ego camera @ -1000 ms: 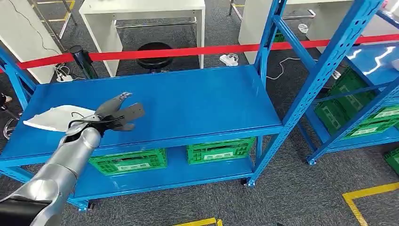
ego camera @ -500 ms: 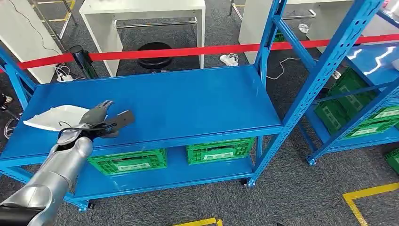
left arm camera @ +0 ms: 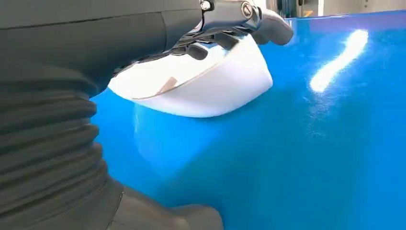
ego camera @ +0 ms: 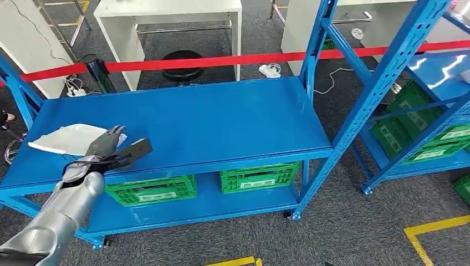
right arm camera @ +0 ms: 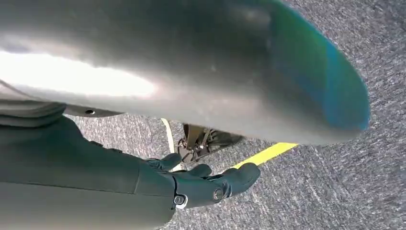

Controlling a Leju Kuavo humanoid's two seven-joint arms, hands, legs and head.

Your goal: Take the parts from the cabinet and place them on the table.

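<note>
Moved left and down along the shelf since a second ago: left robot hand (ego camera: 113, 147) now reaching the near end of the white part (ego camera: 69, 137), earlier already overlapping its right end in view. Fingers spread, thumb out, holding nothing yet. Left wrist view: fingers (left arm camera: 249, 19) over the part's upper edge, contact unclear. White part (left arm camera: 201, 84) lying flat on the blue shelf (ego camera: 221, 119), left end, seemingly unmoved across the frames. Right robot hand (right arm camera: 206, 184) hanging at the side over grey carpet, fingers loosely curled, empty.

Step in hand, by judgement: closing on the part. To do well: fingers over the top rim, thumb under the near edge, squeeze before lifting; thin curved shell, likely to slide on the glossy shelf if pushed. Lift straight up, then clear the blue upright (ego camera: 16, 91) before turning.
</note>
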